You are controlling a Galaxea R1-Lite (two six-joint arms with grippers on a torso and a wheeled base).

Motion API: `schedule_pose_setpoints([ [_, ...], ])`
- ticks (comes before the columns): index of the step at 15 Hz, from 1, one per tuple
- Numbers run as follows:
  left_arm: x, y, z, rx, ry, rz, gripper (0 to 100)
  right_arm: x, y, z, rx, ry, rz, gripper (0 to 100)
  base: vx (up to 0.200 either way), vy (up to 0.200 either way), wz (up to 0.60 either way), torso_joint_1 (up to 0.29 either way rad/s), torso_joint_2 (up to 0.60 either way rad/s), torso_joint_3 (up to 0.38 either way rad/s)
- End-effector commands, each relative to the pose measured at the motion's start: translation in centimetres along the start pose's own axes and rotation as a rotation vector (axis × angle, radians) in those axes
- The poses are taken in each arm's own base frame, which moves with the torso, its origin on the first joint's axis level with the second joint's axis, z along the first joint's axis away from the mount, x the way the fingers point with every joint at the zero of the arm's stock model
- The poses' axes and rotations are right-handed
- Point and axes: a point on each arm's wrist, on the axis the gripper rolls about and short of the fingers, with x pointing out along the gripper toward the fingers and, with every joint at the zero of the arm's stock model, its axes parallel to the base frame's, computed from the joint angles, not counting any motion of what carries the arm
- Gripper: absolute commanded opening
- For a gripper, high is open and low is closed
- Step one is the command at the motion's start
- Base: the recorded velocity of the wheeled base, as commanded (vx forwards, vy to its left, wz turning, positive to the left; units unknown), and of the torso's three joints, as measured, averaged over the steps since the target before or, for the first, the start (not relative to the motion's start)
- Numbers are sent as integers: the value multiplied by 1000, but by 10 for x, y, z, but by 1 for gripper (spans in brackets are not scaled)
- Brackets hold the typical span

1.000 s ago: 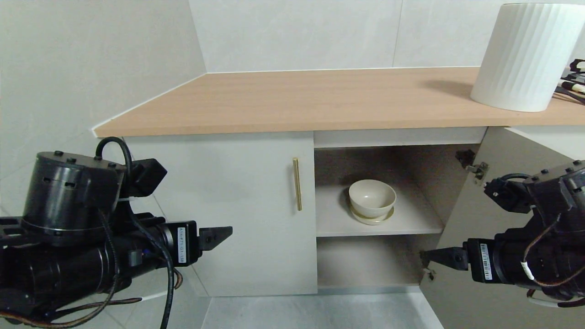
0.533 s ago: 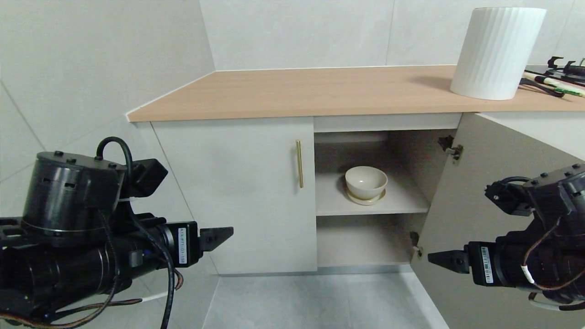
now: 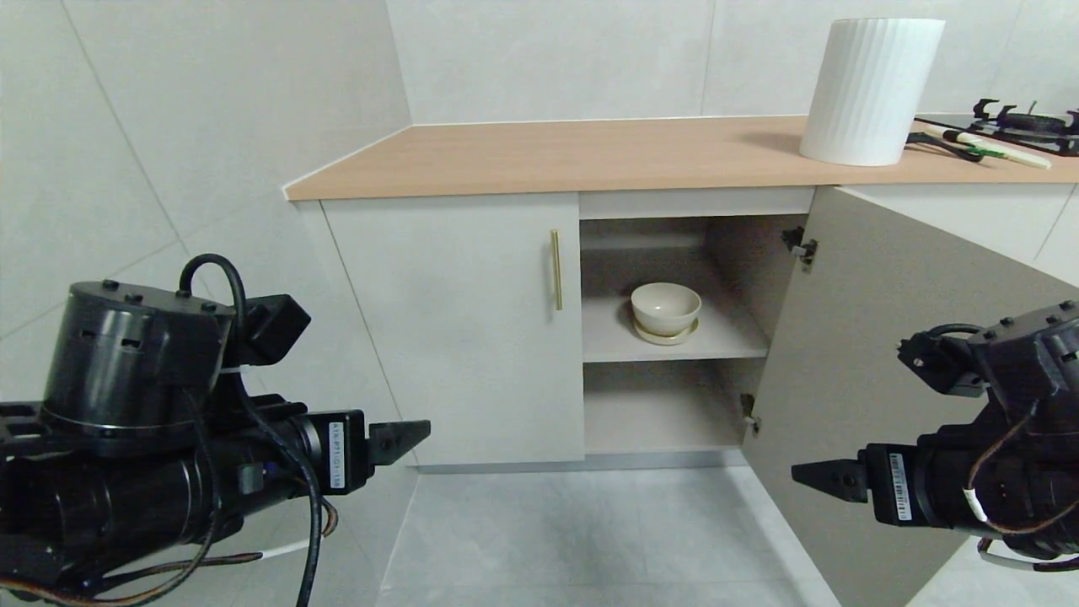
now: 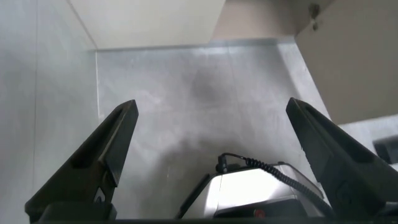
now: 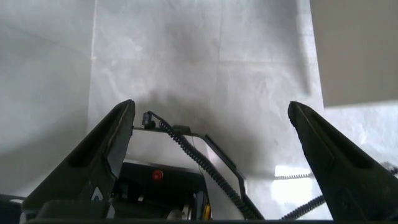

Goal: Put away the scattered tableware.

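Observation:
A cream bowl (image 3: 666, 307) sits on a small plate (image 3: 664, 335) on the upper shelf (image 3: 733, 341) of the open cabinet. My left gripper (image 3: 403, 440) is held low at the left, well short of the cabinet, open and empty; its spread fingers (image 4: 93, 165) frame bare floor. My right gripper (image 3: 822, 479) hangs low at the right, in front of the open door (image 3: 851, 362), also open with nothing between its fingers (image 5: 99, 155).
The cabinet's left door (image 3: 472, 320) is closed, with a brass handle (image 3: 556, 270). On the wooden countertop (image 3: 590, 152) stand a white ribbed cylinder (image 3: 868, 88) and some utensils (image 3: 978, 143) at the far right. Grey floor tiles (image 3: 590, 531) lie before the cabinet.
The whole head view has shifted: the cabinet and counter look smaller and farther, so the camera has backed away. Both arms keep their places in the frame.

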Motion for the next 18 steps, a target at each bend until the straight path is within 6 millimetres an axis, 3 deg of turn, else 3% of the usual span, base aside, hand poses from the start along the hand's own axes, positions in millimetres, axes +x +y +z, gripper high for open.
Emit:
schedule_pose_setpoints([
  [1,1,0,0,2,2,1,100,-5,0,1,1,-18,6,100,-200,0,0,2,-2,12],
  [13,1,0,0,14,0,1,100,-20,-4,1,-11,-29,7,100,0,0,0,0,0,0],
  [18,2,0,0,14,3,2,100,-33,-8,1,-53,30,-33,100,0,-200,0,5,1,-1],
])
